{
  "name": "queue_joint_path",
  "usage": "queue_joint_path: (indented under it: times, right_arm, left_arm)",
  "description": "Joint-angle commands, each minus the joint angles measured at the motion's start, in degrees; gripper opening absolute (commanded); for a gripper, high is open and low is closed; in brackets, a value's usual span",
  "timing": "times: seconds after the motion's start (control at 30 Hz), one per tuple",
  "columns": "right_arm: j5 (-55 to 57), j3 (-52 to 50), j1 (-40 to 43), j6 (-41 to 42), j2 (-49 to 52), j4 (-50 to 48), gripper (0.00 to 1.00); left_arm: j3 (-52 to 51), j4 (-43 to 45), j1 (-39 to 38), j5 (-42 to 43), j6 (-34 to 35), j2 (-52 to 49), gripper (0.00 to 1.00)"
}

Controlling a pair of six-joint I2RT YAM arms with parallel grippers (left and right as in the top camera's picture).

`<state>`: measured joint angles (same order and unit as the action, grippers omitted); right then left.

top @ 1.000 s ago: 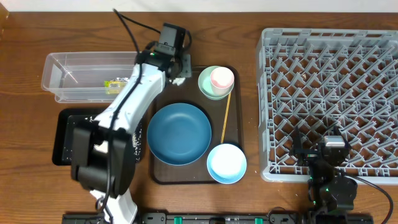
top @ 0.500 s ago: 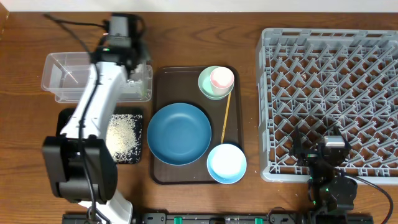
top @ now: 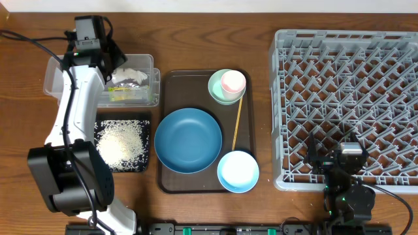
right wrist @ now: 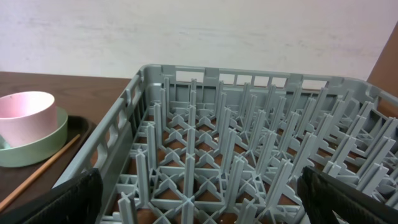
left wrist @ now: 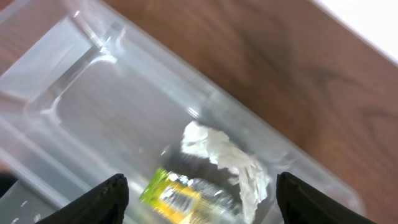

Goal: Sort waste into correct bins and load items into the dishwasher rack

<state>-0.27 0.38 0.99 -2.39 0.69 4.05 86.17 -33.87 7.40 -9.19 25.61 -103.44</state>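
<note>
My left gripper (top: 112, 67) hangs open over the clear tub (top: 55, 81), nothing between its fingers (left wrist: 106, 199). Below it in the clear tub (left wrist: 93, 93) lie a yellow-green wrapper (left wrist: 180, 194) and a crumpled white piece (left wrist: 227, 158), both loose. White rice (top: 121, 143) lies heaped in the black tray (top: 140, 168). On the brown tray (top: 171, 85) sit the dark-blue dish (top: 188, 140), light-blue bowl (top: 238, 171), wooden stick (top: 237, 121) and the pink cup (top: 232, 81) inside the mint bowl (top: 217, 91). My right gripper (right wrist: 205, 208) is open above the rack's (right wrist: 236, 137) near-left corner.
The grey rack (top: 353, 98) takes up the right side of the table. The left arm stretches over the black tray's left half and hides part of it. The right arm's base (top: 349, 196) sits at the front edge beside the rack.
The left arm swung left from the brown tray's back edge to the clear tub with a white crumpled piece, then its jaws opened and the piece dropped in. The right arm stayed still.
</note>
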Motion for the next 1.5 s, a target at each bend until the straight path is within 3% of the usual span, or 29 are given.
queue_joint_path:
  times: [0.0,0.3,0.33,0.57,0.77,1.47]
  right_arm:
    - [-0.2,-0.1,0.3,-0.9,-0.3,0.3,0.99]
    - [-0.2,-0.1,0.3,-0.9,-0.3,0.3,0.99]
    - [-0.2,-0.1,0.3,-0.9,-0.3,0.3,0.99]
    - [-0.2,-0.1,0.3,-0.9,-0.3,0.3,0.99]
    - [-0.2,-0.1,0.3,-0.9,-0.3,0.3,0.99]
    - [-0.2,-0.1,0.3,-0.9,-0.3,0.3,0.99]
  left_arm:
    - [0.3,-1.2,1.1,-0.3,0.7,1.7,0.85]
    - [0.3,-3.9,8.0,-1.0,9.8,13.9,0.86]
    - [0.3,-4.1,9.5,-1.0,10.3,15.1,0.90]
    - [0.3,-12.7,22.6,-1.0,10.3,18.1,0.92]
    - [0.3,-18.8,29.4,-0.4,10.3,17.7,0.93]
    - [0.3,-18.8,31.1,-0.4,10.3,17.7,0.93]
